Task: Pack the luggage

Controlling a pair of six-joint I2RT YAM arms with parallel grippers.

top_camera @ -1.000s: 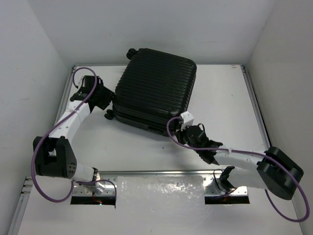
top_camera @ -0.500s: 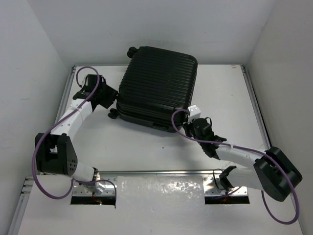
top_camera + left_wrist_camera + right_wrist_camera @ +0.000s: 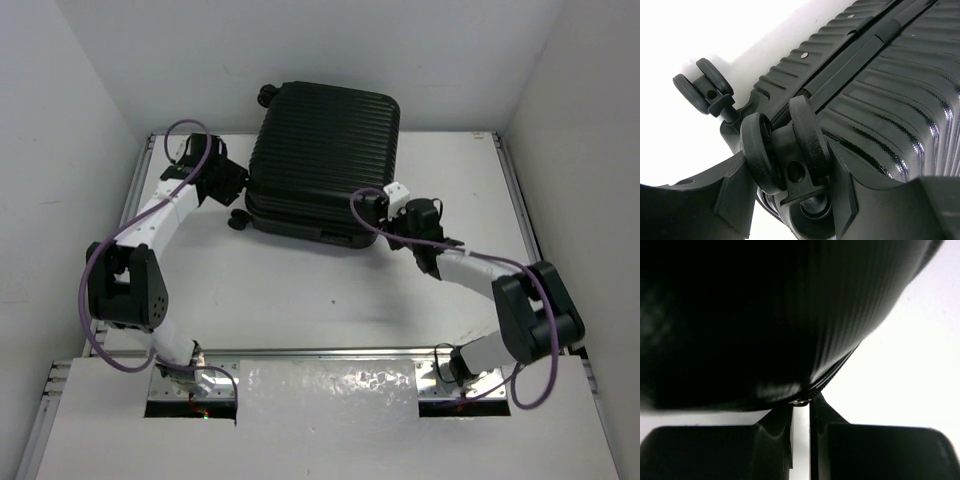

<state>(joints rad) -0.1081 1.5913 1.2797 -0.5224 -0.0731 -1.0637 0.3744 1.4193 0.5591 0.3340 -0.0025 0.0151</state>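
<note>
Black ribbed shell: the luggage (image 3: pixel 325 160) has swung squarer since a second ago. It sits upper centre on the tabletop (image 3: pixel 300 290) with the lid closed, so you cannot see what is inside. Your right end effector (image 3: pixel 378 205) is at its lower right corner and is nearly closed on what looks like the zip pull (image 3: pixel 801 402); zipping seems underway. Your left end effector (image 3: pixel 790 195), partly open, clamps a caster (image 3: pixel 785 145) at centre left.

Lab test cell: plain white walls (image 3: pixel 80 80), table (image 3: pixel 300 290).
</note>
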